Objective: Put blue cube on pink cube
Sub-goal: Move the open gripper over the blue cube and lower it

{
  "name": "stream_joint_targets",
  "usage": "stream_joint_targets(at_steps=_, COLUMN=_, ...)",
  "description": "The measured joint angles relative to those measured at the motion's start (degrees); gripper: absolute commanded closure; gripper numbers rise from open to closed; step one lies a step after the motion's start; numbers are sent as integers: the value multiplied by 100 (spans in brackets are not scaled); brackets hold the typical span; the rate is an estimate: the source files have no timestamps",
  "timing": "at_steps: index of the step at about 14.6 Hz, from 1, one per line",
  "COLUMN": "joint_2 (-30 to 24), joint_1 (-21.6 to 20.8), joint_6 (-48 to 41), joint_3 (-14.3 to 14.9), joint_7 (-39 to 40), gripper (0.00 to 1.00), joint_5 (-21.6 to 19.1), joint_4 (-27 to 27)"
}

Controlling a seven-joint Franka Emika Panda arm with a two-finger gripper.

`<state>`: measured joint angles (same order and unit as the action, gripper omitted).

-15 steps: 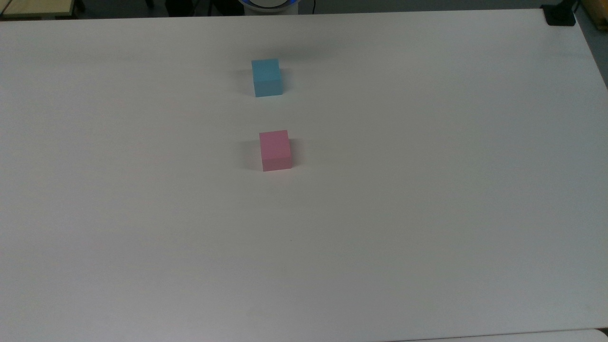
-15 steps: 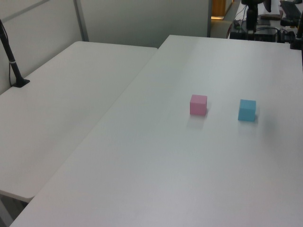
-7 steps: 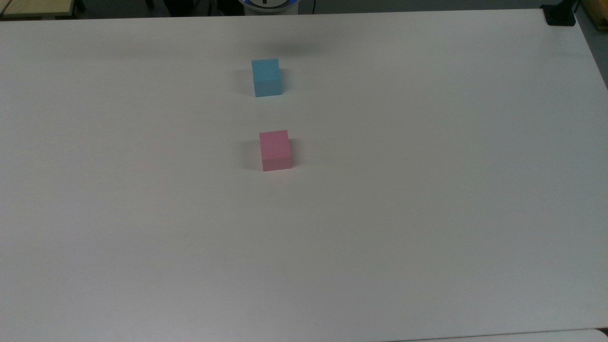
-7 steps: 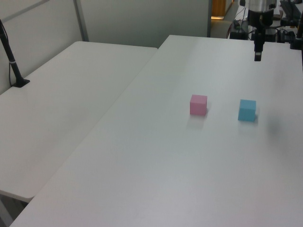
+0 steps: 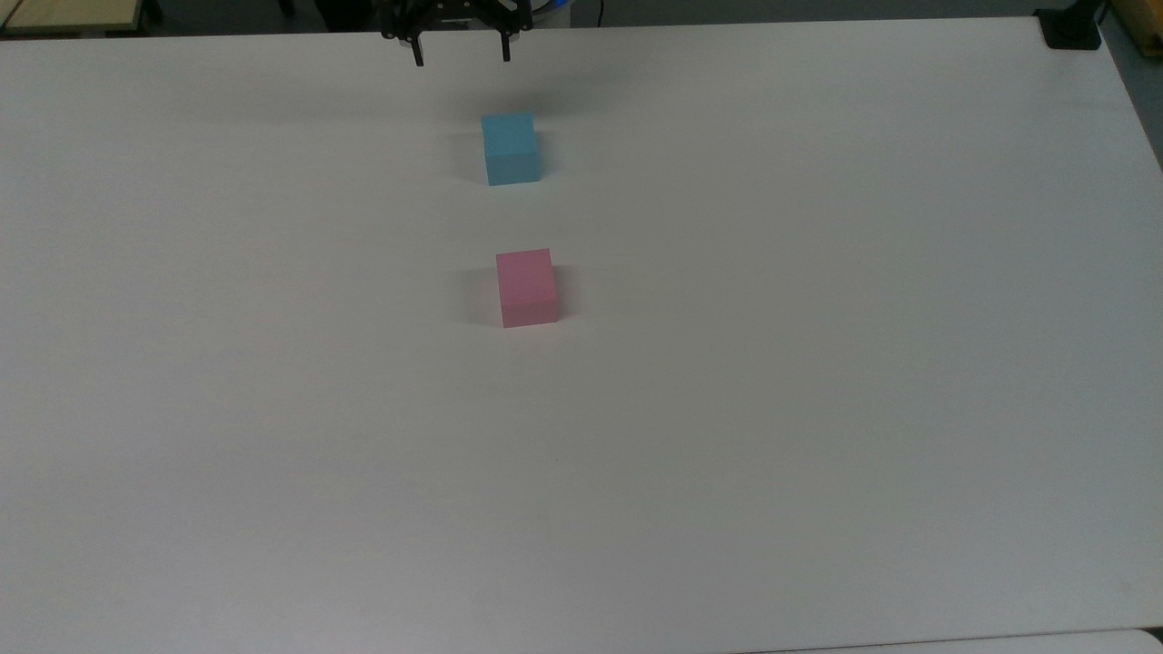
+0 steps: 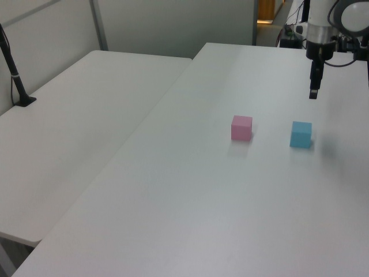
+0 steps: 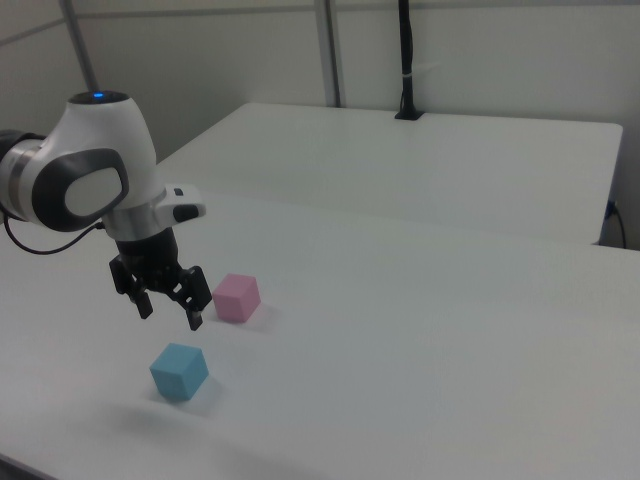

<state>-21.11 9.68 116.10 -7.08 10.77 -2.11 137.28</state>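
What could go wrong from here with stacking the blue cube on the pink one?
The tool hangs open above the blue cube, off to one side. If it comes down like that, a fingertip could hit the cube's top or push it along the table. The pink cube stands close by, so a low carry might knock it.

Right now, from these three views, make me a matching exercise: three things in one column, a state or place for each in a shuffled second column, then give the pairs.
Column one:
1. blue cube
2. pink cube
3. end effector

Column two:
A. in the air above the table, fingers spread apart, holding nothing
B. on the table, the nearer of the two cubes to the top view's upper edge
C. on the table, below the other cube in the top view, nothing stacked on it

Pairs: 1-B, 2-C, 3-A
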Motion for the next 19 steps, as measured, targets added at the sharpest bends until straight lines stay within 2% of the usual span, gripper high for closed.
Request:
stream_joint_targets(at_steps=7, joint_2=104, joint_1=-5, joint_6=496, joint_3=-54, joint_7=31, gripper=4, joint_5=2, joint_4=470)
stream_joint_targets(at_steps=14, joint_2=830, joint_1=-13, joint_6=1517, joint_3=-571, joint_7=-111, gripper=4, joint_5=2, joint_4=692)
stream_joint_targets(at_steps=19, joint_2=1035, joint_1=-13, joint_6=1622, joint_3=-614, joint_7=-120, gripper=4, joint_5=14, joint_4=698)
